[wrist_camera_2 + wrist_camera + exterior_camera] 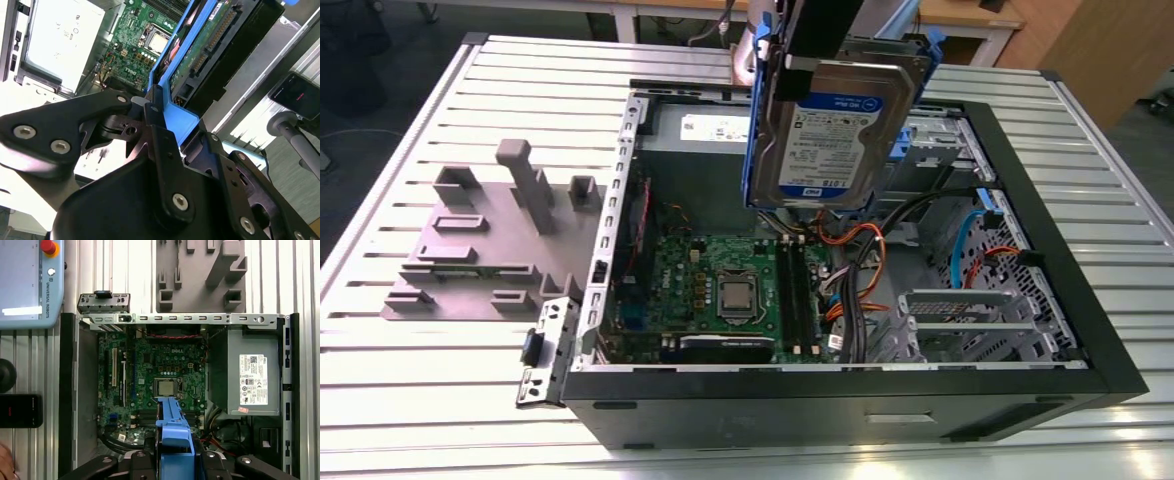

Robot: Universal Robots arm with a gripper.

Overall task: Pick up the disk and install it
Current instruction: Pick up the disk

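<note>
Exterior view: hangs the disk point(834, 120) on edge, label outward, above the open computer case point(1107, 330), clear of the motherboard point(720, 290) and the orange cables point(850, 238) beneath.

Second wrist view: clamped by the gripper point(150, 107), closed across the full thickness of the disk in its blue carrier frame point(180, 116).

First wrist view: poised over the motherboard, beside the power supply point(252, 372).

Could twist or slip in that grip. Could also snag the cables or knock the board if lowered out of line with its bay.
</note>
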